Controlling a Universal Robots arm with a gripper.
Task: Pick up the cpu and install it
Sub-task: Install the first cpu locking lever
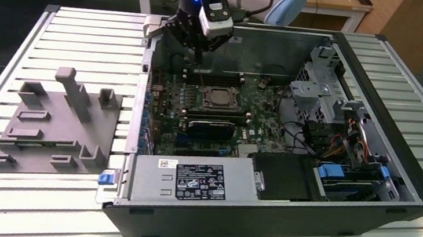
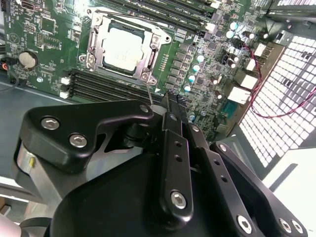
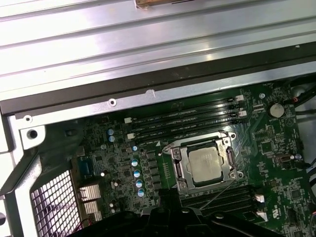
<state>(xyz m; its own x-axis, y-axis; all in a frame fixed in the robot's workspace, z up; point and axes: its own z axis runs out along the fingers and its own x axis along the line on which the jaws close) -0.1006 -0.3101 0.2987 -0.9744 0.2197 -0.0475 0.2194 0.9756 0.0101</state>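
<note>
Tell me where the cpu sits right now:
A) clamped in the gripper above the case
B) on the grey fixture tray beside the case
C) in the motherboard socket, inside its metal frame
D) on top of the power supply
C: in both wrist views the cpu lies flat in the motherboard socket, its silver top ringed by the metal frame, while the gripper hangs above the open case, apart from it.

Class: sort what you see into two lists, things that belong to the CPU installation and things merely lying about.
Belongs to the job:
cpu, seated in the socket
gripper, above the motherboard

Lying about:
grey fixture block
power supply
drive cage
</note>
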